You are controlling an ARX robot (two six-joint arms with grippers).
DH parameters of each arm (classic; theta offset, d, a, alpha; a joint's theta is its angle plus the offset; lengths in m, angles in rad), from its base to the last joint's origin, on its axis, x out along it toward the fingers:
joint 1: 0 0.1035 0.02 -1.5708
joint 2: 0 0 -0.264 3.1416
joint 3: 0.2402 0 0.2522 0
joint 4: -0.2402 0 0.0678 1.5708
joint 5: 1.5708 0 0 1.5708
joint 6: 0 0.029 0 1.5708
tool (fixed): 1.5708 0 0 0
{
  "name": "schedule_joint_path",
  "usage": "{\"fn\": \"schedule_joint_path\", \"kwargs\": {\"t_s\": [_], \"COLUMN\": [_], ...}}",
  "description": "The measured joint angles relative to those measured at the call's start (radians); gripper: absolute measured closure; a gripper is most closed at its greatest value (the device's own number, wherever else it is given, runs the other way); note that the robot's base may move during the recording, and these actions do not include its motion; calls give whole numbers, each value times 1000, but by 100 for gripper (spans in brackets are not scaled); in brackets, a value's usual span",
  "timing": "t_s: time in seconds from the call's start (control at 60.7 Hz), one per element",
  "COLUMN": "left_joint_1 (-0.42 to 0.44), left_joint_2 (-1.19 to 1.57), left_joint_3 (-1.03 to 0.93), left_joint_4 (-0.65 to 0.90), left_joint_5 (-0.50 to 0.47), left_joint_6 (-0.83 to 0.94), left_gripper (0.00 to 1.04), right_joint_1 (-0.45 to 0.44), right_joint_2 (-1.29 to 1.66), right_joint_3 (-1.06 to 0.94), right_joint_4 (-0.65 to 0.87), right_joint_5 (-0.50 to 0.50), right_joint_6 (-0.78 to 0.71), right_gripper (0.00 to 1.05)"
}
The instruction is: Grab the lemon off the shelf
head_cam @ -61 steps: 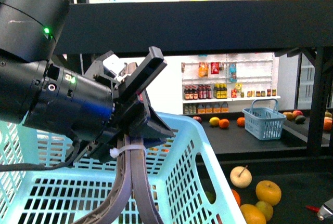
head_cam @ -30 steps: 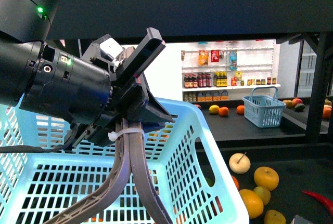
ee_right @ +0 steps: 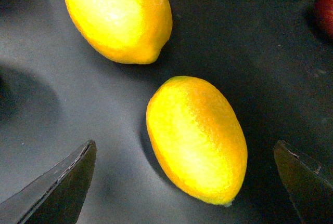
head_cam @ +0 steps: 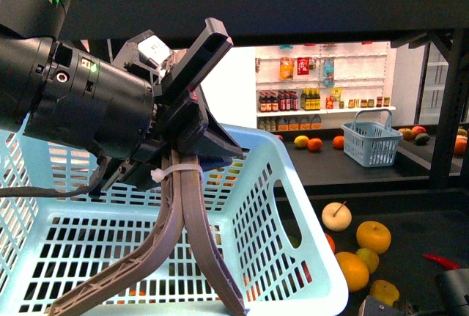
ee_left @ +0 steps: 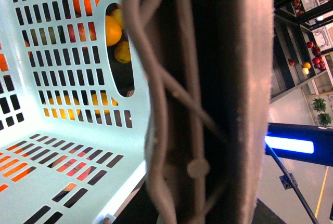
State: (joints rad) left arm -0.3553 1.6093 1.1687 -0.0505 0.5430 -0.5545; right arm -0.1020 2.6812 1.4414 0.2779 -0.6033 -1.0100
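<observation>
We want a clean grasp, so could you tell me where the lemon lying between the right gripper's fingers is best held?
Grip the lemon across its narrow middle, coming straight down. It lies lengthwise between the open right gripper fingers, apart from the second lemon.

Front view: we look forward from the body, the left arm's claw [head_cam: 187, 272] close before the lens, over the basket [head_cam: 293, 206]. Left wrist view: pressed close along its fingers, sharing that basket [ee_left: 67, 104]. Right wrist view: close above the shelf [ee_right: 47, 104], facing the lemon [ee_right: 196, 138].
</observation>
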Motion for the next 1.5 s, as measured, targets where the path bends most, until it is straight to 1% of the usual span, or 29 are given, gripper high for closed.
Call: {"fn": "schedule_joint_path", "kwargs": {"t_s": [0.445, 0.478, 0.494, 0.626, 0.643, 0.692, 0.709, 0.758, 0.807, 0.857, 1.022, 1.071, 1.186, 1.335, 1.417, 1.499], "left_joint_1": [0, 0, 0, 0, 0, 0, 0, 0, 0, 0, 0, 0, 0, 0, 0, 0], "left_joint_2": [0, 0, 0, 0, 0, 0, 0, 0, 0, 0, 0, 0, 0, 0, 0, 0], "left_joint_3": [0, 0, 0, 0, 0, 0, 0, 0, 0, 0, 0, 0, 0, 0, 0, 0], "left_joint_4": [0, 0, 0, 0, 0, 0, 0, 0, 0, 0, 0, 0, 0, 0, 0, 0], "left_joint_5": [0, 0, 0, 0, 0, 0, 0, 0, 0, 0, 0, 0, 0, 0, 1, 1], "left_joint_6": [0, 0, 0, 0, 0, 0, 0, 0, 0, 0, 0, 0, 0, 0, 0, 0], "left_gripper": [92, 92, 92, 92, 92, 92, 92, 92, 92, 92, 92, 92, 92, 92, 92, 92], "right_joint_1": [14, 14, 15, 18, 19, 19, 19, 19, 19, 13, -26, -56, -105, -147, -148, -130], "right_joint_2": [141, 145, 148, 154, 155, 155, 155, 155, 142, 119, 1, -77, -216, -419, -543, -667], "right_joint_3": [174, 176, 178, 180, 180, 179, 178, 174, 153, 115, 2, -51, -141, -270, -340, -396], "right_joint_4": [-28, -24, -21, -15, -7, 12, 25, 43, 78, 129, 272, 325, 393, 440, 442, 419], "right_joint_5": [35, 35, 36, 38, 41, 48, 51, 53, 53, 52, 74, 88, 91, 72, 44, 6], "right_joint_6": [26, 31, 35, 57, 62, 76, 80, 89, 109, 141, 220, 246, 301, 387, 437, 495], "right_gripper": [3, 5, 8, 23, 26, 31, 35, 40, 45, 47, 48, 48, 48, 48, 49, 49]}}
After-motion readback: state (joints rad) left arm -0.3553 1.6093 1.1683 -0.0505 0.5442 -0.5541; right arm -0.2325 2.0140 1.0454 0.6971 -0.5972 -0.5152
